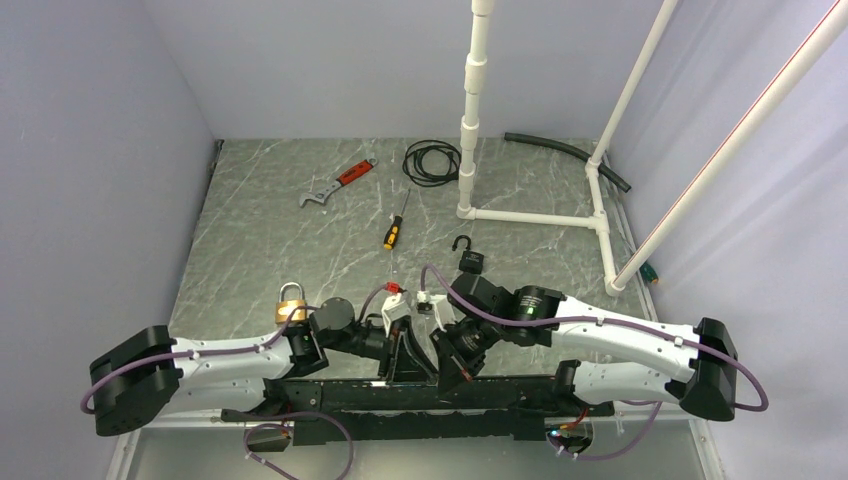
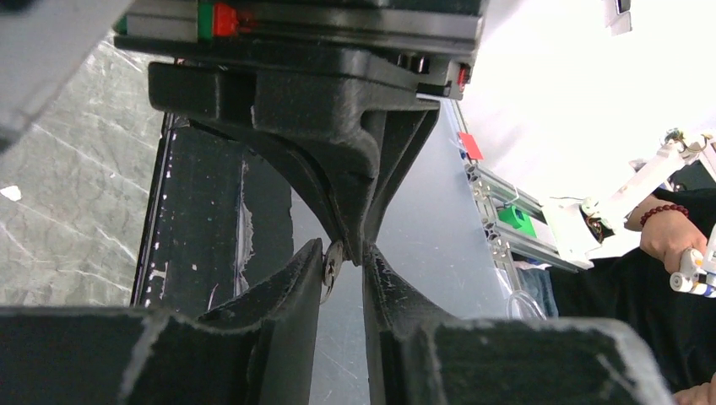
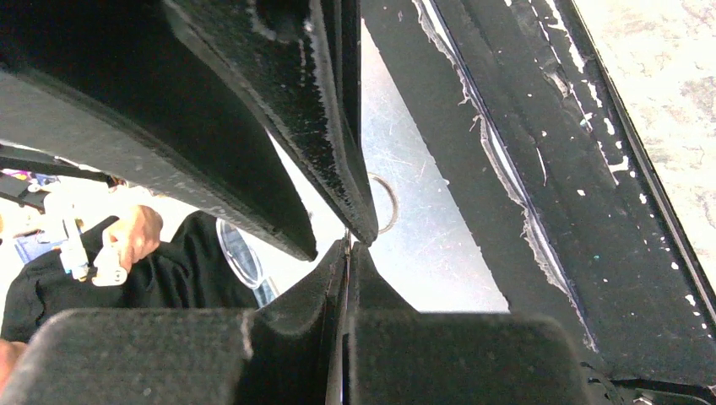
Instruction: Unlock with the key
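The small metal key point(image 2: 332, 268) hangs between both grippers above the table's front rail. My right gripper point(image 3: 348, 246) is shut on its thin blade, with the key ring point(image 3: 384, 202) dangling beyond. My left gripper point(image 2: 344, 253) stands open around the key, a narrow gap between its fingers; the key's head lies against the left finger. In the top view the left gripper point(image 1: 405, 352) and right gripper point(image 1: 452, 352) meet tip to tip. A brass padlock point(image 1: 291, 305) rests by the left arm. A black padlock point(image 1: 469, 260) with its shackle open lies further back.
A screwdriver point(image 1: 396, 228), a red-handled wrench point(image 1: 337, 184) and a coil of black cable point(image 1: 431, 161) lie at the back. A white pipe frame point(image 1: 530, 215) stands at the back right. The black rail point(image 1: 400, 400) runs under the grippers.
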Robot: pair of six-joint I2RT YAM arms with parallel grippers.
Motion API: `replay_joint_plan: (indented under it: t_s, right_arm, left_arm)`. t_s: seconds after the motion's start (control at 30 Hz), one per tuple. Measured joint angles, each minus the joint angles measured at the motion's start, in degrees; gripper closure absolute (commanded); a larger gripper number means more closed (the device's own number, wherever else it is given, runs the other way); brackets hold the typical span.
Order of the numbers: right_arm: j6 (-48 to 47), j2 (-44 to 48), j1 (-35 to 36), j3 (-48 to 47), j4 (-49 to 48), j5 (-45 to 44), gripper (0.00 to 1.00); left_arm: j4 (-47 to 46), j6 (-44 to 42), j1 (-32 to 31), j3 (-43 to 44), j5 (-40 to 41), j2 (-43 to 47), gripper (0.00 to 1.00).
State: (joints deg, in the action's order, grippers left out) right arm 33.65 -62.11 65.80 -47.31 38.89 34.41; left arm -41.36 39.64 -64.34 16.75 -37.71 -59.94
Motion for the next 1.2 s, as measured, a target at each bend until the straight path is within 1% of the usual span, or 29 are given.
replay_joint_plan:
  t_s: [0.13, 0.27, 0.33, 0.4, 0.43, 0.63, 0.7, 0.77, 0.8, 0.87, 0.93, 1.0, 1.2]
  right_arm:
    - [0.00, 0.42, -0.02, 0.00, -0.11, -0.07, 1.00]
    - [0.00, 0.46, -0.02, 0.00, -0.42, -0.02, 1.00]
    - [0.00, 0.46, -0.02, 0.00, -0.48, -0.07, 1.00]
    - [-0.02, 0.44, -0.02, 0.00, -0.55, -0.07, 1.00]
    - [-0.15, 0.42, -0.02, 0.02, -0.44, -0.15, 1.00]
    - [-0.72, 0.31, 0.15, 0.02, -0.42, -0.26, 1.00]
    - [-0.81, 0.31, 0.15, 0.02, -0.57, -0.26, 0.90]
    - [-0.90, 0.28, 0.13, 0.02, -1.01, -0.33, 0.66]
    - [-0.63, 0.28, 0.13, 0.02, -1.16, -0.35, 0.55]
    - [-0.44, 0.31, 0.11, 0.02, -1.40, -0.66, 0.44]
    - [-0.55, 0.33, 0.09, 0.00, -1.33, -1.46, 0.38]
    - [-0.70, 0.55, 0.09, -0.09, -0.98, -2.86, 0.36]
    - [-0.66, 3.91, 0.02, -2.05, 0.55, -8.02, 0.33]
  left_arm:
    - [0.00, 0.09, -0.11, 0.00, -0.31, -0.98, 0.74]
    - [0.04, 0.17, -0.22, 0.00, -0.48, -1.18, 0.80]
    - [-0.02, 0.28, -0.22, 0.00, -0.52, -1.62, 0.86]
    - [-0.02, 0.50, -0.24, 0.00, -0.63, -2.03, 0.98]
    - [-0.04, 0.46, -0.24, 0.00, -0.72, -2.12, 1.00]
    - [0.17, 0.68, -0.26, 0.02, -0.85, -2.01, 1.00]
    - [0.96, 0.68, -0.26, 0.02, -0.44, -1.36, 1.00]
    - [2.62, 0.68, -0.26, 0.02, 0.50, 0.09, 1.00]
    - [3.39, 0.57, -0.28, 0.02, 1.22, 0.98, 1.00]
    - [4.90, 0.50, -0.37, -0.04, 3.26, 3.15, 1.00]
    - [6.73, 0.48, -0.37, -0.13, 5.53, 5.75, 1.00]
    - [8.76, 0.48, -0.37, -0.42, 8.00, 8.92, 1.00]
    - [15.91, 0.70, -0.37, -1.57, 14.12, 18.43, 1.00]
